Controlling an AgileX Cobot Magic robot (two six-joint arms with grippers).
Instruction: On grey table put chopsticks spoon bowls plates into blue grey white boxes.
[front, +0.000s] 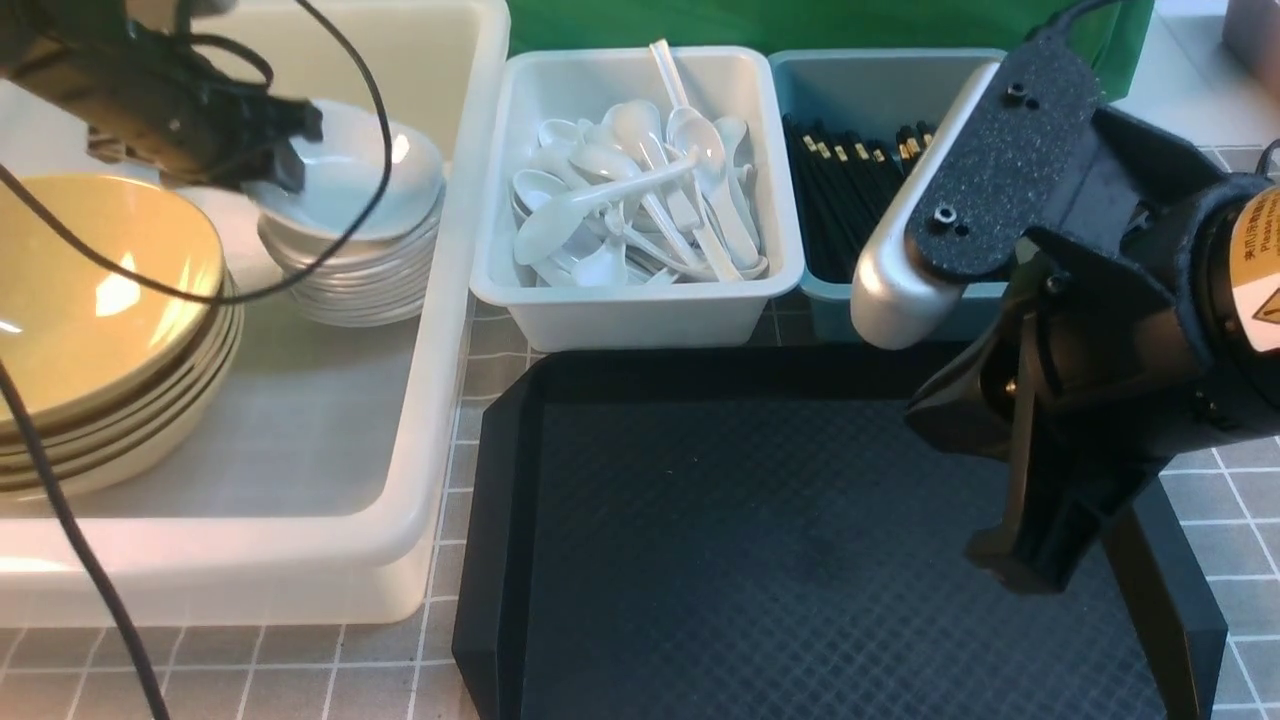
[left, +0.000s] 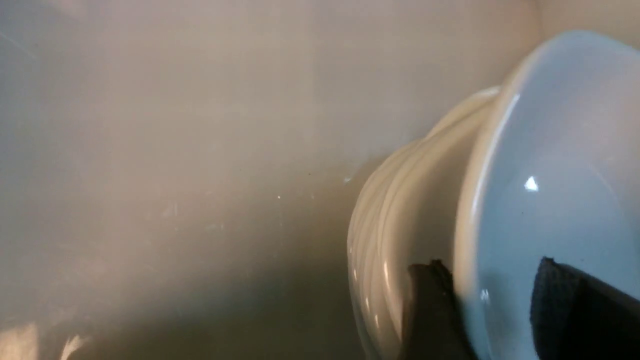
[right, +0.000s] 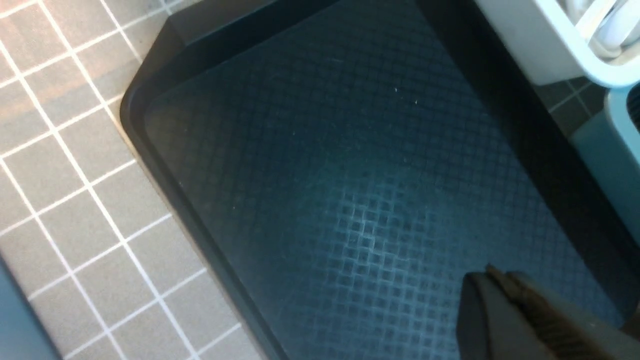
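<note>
Big white box (front: 430, 400) at the surface's (front: 1240, 520) left edge holds a bowls (front: 90, 290) stack and a plates (front: 350, 275) stack; left jaws open, straddling the top plate's (left: 550, 175) rim. Black tray (front: 750, 560) at near edge: right jaws closed, empty, above it. Far edge: spoons (front: 630, 200) in small white box (front: 640, 315), chopsticks (front: 850, 200) in blue box (front: 870, 80).

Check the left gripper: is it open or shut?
Open: the left gripper has its fingers apart, one each side of the plate rim, the inner one clear of it.

Front view is bright, with glare spots on the bowls (front: 100, 270) at nine o'clock; left wrist view blurred, right wrist view dim.
</note>
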